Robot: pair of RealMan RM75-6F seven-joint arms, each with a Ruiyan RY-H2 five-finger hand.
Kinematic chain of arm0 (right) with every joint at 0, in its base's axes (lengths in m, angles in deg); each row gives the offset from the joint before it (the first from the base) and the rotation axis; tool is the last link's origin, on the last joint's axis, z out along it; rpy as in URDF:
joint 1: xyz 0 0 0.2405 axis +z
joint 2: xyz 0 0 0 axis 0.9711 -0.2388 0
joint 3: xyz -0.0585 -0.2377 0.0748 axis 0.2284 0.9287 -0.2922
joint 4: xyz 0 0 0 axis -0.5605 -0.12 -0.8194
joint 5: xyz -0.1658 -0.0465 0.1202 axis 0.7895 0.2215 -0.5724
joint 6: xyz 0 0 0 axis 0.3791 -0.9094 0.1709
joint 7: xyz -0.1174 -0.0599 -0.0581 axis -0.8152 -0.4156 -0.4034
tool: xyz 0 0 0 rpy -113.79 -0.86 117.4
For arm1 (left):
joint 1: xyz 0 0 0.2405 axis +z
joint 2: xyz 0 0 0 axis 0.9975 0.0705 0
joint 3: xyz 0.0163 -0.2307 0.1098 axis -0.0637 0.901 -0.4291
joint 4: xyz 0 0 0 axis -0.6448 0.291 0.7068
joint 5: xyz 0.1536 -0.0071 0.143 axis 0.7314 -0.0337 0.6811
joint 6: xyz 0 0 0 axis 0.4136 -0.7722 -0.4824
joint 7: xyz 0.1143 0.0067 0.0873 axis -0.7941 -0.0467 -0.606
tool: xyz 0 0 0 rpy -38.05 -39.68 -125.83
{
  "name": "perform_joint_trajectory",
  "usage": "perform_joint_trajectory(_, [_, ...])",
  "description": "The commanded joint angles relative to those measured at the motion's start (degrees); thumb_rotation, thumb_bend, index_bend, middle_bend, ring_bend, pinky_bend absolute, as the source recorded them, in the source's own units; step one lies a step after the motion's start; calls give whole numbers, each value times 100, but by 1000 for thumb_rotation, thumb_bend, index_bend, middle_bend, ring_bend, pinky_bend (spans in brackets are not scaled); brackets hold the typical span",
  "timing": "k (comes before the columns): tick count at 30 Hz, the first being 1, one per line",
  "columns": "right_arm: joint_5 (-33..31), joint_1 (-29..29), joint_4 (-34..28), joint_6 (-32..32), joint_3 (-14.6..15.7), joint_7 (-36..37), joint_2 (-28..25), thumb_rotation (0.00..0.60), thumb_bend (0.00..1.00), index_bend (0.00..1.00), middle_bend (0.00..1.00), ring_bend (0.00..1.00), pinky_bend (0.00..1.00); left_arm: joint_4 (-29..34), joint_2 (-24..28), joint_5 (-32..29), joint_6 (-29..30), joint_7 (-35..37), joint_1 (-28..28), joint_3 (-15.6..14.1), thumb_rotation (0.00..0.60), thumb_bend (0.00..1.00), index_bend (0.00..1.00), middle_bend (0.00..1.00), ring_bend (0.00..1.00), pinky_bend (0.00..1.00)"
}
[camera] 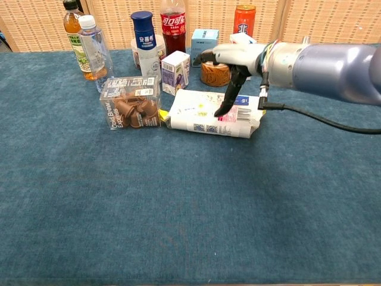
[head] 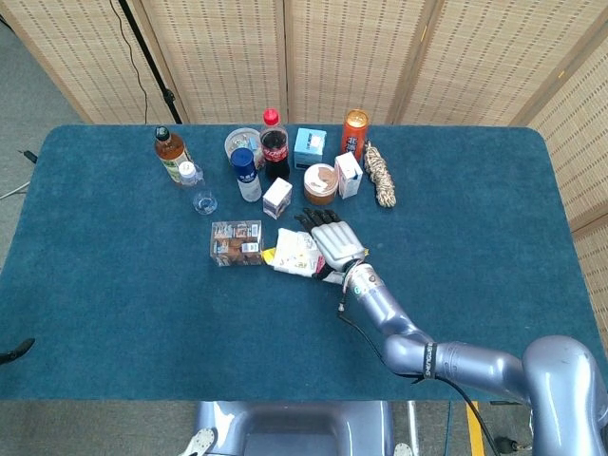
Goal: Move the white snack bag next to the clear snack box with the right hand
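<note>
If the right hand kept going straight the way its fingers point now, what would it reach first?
Probably the small white carton. The right hand sits over the white snack bag, fingers aimed up-left toward the back row. Depth is uncertain, so it might slip between that carton and the brown-lidded jar.

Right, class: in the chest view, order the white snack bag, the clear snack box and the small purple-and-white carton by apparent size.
1. white snack bag
2. clear snack box
3. small purple-and-white carton; it stands slightly farther back, so its true size may be understated.
</note>
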Motion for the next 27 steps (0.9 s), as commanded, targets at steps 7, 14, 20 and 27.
perform_joint_trajectory(7, [1095, -840, -1815, -1491, 284, 27, -1189, 600, 0, 0, 0, 0, 0, -71, 49, 217, 131, 183, 72, -76, 600, 0, 0, 0, 0, 0])
perform_joint_trajectory(14, [2882, -1889, -2595, -2496, 1166, 220, -2426, 600, 0, 0, 0, 0, 0, -148, 62, 346, 245, 57, 161, -167, 600, 0, 0, 0, 0, 0])
perform_joint_trajectory(20, [4141, -2826, -1995, -3481, 1947, 598, -2785, 600, 0, 0, 0, 0, 0, -157, 4, 510, 335, -132, 195, -226, 600, 0, 0, 0, 0, 0])
perform_joint_trajectory(27, [4416, -4068, -1189, -4554, 2463, 1245, -2908, 600, 0, 0, 0, 0, 0, -108, -93, 494, 378, -364, 234, -236, 600, 0, 0, 0, 0, 0])
